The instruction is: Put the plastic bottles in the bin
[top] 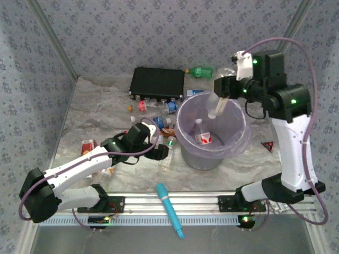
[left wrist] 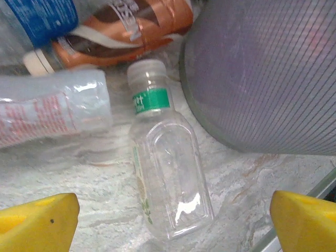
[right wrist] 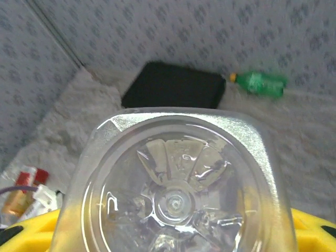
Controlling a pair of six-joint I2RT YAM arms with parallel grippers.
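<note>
The grey bin, lined with a lilac bag, stands mid-table with a red-labelled bottle lying inside. My right gripper is shut on a clear plastic bottle that hangs over the bin's far rim; its base sits between my yellow fingers. My left gripper is open low over a clear bottle with a green neck band, lying flat beside the bin wall. Its fingertips straddle the bottle's base without touching. Several more bottles lie left of the bin.
A flat black box lies at the back, with a green bottle to its right. An orange bottle and a clear red-printed one lie just beyond the left gripper. A cyan stick rests on the front rail.
</note>
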